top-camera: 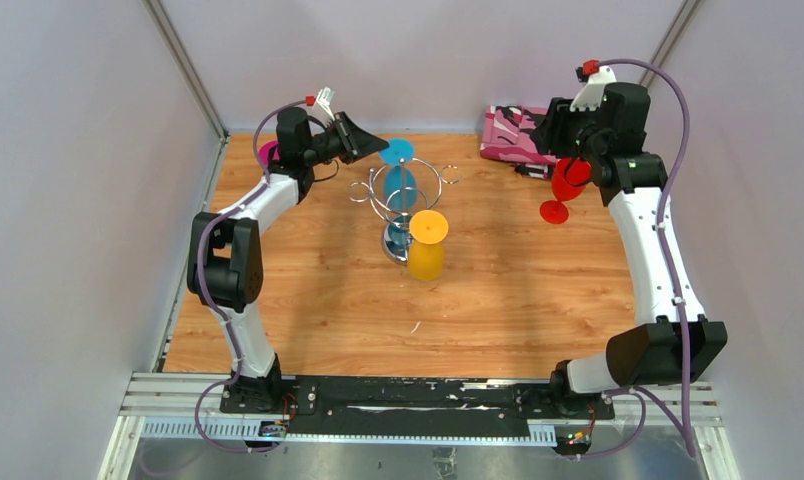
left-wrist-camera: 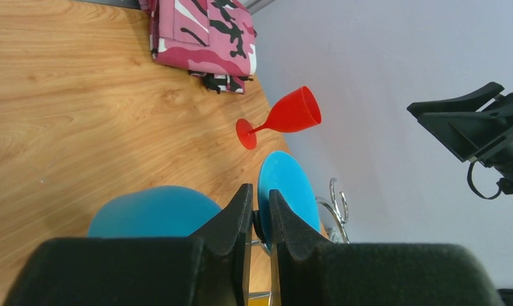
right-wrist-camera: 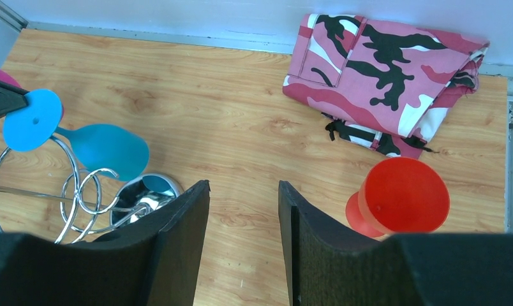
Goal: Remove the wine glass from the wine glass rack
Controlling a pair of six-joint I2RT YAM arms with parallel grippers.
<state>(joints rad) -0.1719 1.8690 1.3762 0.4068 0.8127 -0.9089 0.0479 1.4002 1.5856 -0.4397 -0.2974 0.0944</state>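
Observation:
The wine glass rack point(top-camera: 373, 197), chrome wire on a mirrored base point(right-wrist-camera: 145, 191), stands mid-table. A blue wine glass point(top-camera: 400, 188) hangs from it upside down, foot point(right-wrist-camera: 32, 119) uppermost, bowl point(left-wrist-camera: 153, 210) below. My left gripper point(left-wrist-camera: 258, 191) reaches in from the left point(top-camera: 378, 143), its jaws drawn in tight on the rim of the blue glass's foot point(left-wrist-camera: 286, 185). On the rack's near side hangs a yellow wine glass point(top-camera: 426, 250). My right gripper point(right-wrist-camera: 244, 185) hovers open and empty over the back right, beside a red wine glass point(right-wrist-camera: 404, 194).
The red glass point(top-camera: 568, 185) stands upright on the table at the right. Behind it, against the back wall, lies a folded pink camouflage cloth point(top-camera: 513, 135). A magenta glass point(top-camera: 269, 153) sits behind my left arm near the left wall.

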